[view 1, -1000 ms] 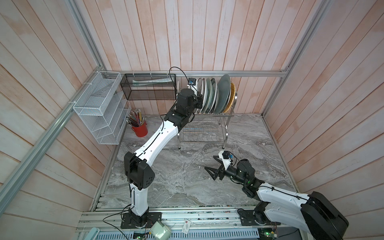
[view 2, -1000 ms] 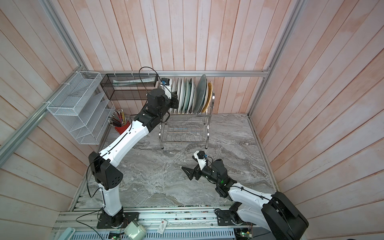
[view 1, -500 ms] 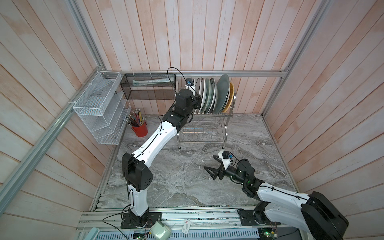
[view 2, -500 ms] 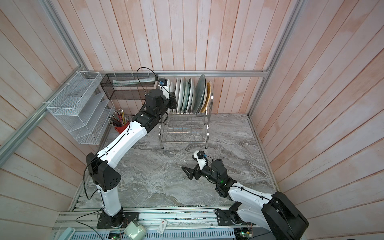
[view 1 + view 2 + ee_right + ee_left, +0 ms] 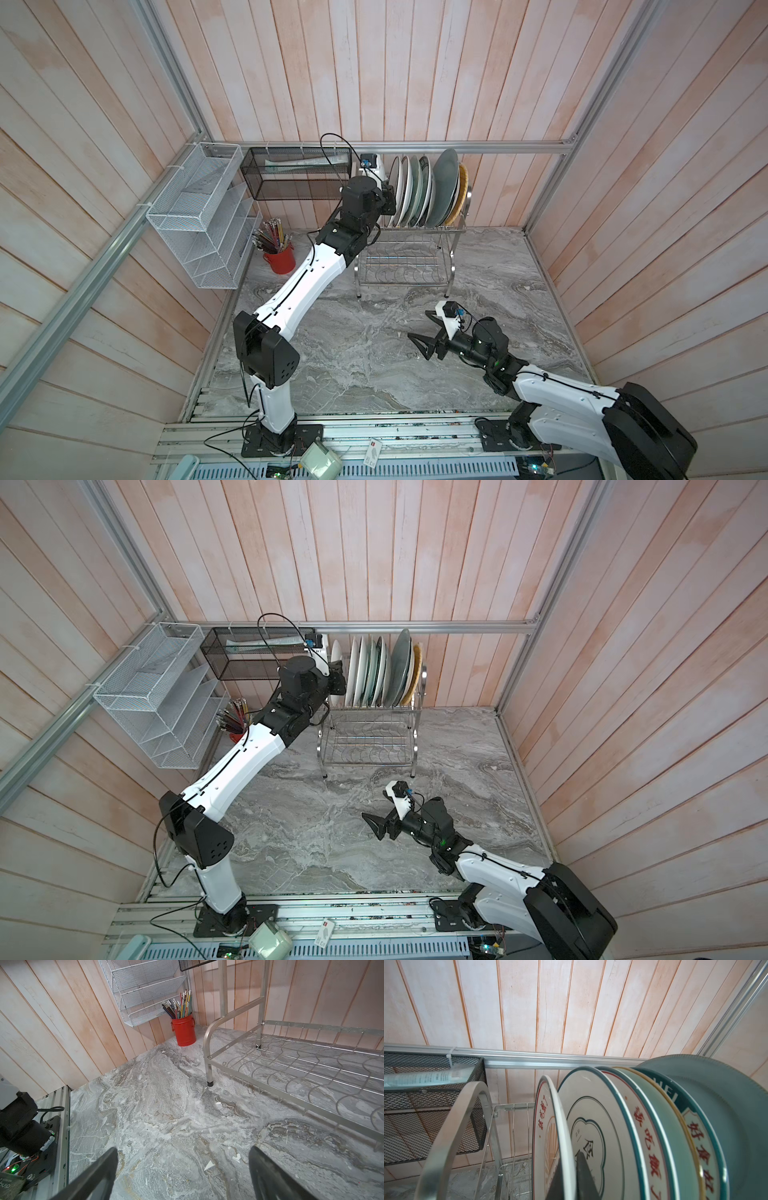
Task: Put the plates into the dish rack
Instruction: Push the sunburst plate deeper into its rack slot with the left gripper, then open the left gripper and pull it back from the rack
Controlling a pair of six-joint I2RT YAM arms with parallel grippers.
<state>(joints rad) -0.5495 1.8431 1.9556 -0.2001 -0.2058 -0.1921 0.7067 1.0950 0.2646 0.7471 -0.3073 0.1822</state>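
The dish rack point(image 5: 451, 249) point(image 5: 415, 733) stands at the back wall, and several plates stand on edge in its upper tier. A large grey-teal plate point(image 5: 445, 183) point(image 5: 726, 1105) and a yellow woven one point(image 5: 464, 195) are at the right end. My left gripper point(image 5: 388, 201) point(image 5: 338, 681) point(image 5: 569, 1160) is shut on the rim of the leftmost plate, white with an orange sunburst point(image 5: 548, 1136) point(image 5: 336, 652). Its foot is hidden. Beside it is the rack's arched end frame point(image 5: 452, 1126). My right gripper point(image 5: 423, 330) point(image 5: 377, 808) point(image 5: 182, 1151) hangs open and holds nothing, low over the marble table point(image 5: 166, 1105).
A white wire mesh organiser point(image 5: 199, 216) hangs on the left wall. A black mesh basket point(image 5: 299, 176) hangs on the back rail, close to my left wrist. A red cup of pencils point(image 5: 280, 259) point(image 5: 185, 1031) stands left of the rack's front leg point(image 5: 209, 1076).
My left arm has drifted slightly to the left at the rack, still gripping the plate. The right arm has not moved.
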